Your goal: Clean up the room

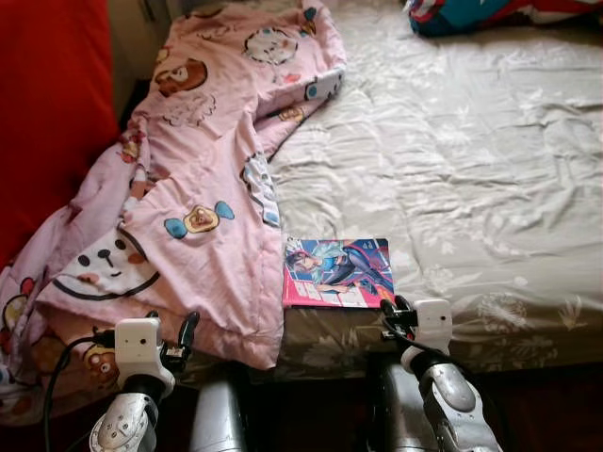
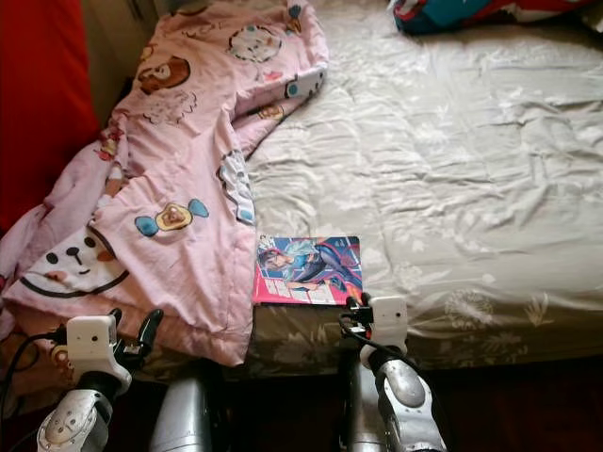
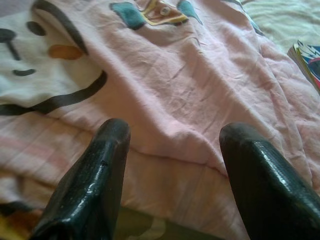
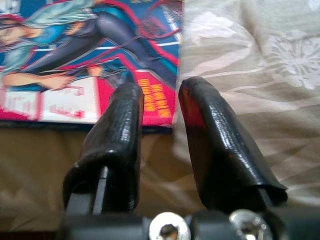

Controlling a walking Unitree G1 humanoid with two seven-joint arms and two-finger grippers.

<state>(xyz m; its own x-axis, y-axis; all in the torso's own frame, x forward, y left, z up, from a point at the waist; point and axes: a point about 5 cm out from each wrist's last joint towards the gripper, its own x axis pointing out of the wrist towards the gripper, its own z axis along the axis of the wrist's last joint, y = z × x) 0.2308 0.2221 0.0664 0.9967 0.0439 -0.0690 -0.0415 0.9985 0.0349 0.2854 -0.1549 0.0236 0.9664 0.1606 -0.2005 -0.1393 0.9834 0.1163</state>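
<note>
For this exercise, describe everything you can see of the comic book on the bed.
The comic book is thin and glossy, its red-edged cover showing a dark-haired figure. It lies flat, face up, at the bed's near edge on the floral sheet, beside the pink blanket. The right gripper hovers at its near corner, not touching.

Lying flat at the bed's [image 1: 452,169] near edge: a comic book [image 1: 338,272], cover up, bright pink and blue artwork. Draped beside it, touching its edge, a rumpled pink blanket [image 1: 203,188] with cartoon animal prints, spilling off the bedside
</note>
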